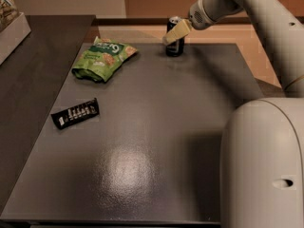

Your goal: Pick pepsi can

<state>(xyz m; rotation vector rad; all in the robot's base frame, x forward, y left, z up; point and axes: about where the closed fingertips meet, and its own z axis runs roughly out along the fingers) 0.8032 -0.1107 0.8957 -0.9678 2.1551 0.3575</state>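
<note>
Since the can (175,47) is smooth, thin-walled metal, I judge it stiff but dentable and slippery. Best hold: mid-body, square across the sides, moderate squeeze. Look: dark navy, silver top rim, pale label marks, upright. It stands at the far edge of the table (156,127). The claw (172,36) is against its upper part; apart or clamped, I cannot tell.

Arm (266,18) extended from right, wrist (209,11) bent down-left; gripper (172,34) far, upper centre, angled downward.
</note>
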